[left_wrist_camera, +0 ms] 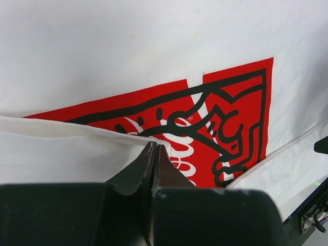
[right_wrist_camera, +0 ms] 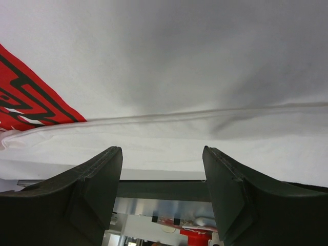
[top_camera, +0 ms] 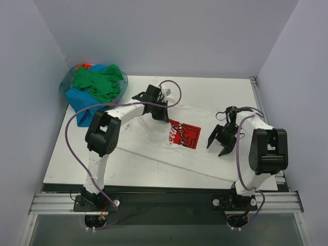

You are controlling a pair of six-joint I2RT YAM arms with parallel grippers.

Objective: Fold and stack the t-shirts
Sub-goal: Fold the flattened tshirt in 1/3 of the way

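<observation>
Several coloured t-shirts point(top_camera: 97, 84) (green, blue, a bit of orange) sit heaped in a bluish bin point(top_camera: 63, 88) at the far L corner of the table point(top_camera: 215, 87), close beside the L arm.

Next over, the white t-shirt point(top_camera: 154, 151) lies spread across mid table w/ its red logo point(top_camera: 183, 134) face up. Its long axis runs approx. L-to-R on a slant, w/ a doubled edge along the near side.

L gripper point(top_camera: 163, 117) sits just L of the logo, jaws together. Its wrist view shows a raised fold point(left_wrist_camera: 61, 138) of white cloth running straight into the tips, so it looks pinched on that shirt.

R gripper point(top_camera: 221, 141) hovers R of the logo over the shirt's R part. Its jaws are apart w/ nothing btw. them, and a hem line shows just ahead of its fingers.

Judgement: a fold is prob. under way and no stack has begun. Key relation: the logo and most of the cloth lie R of the L pinch, so that edge would have to travel R-ward over the print. R arm is nearer the free R side, so it's the one to take it.
</observation>
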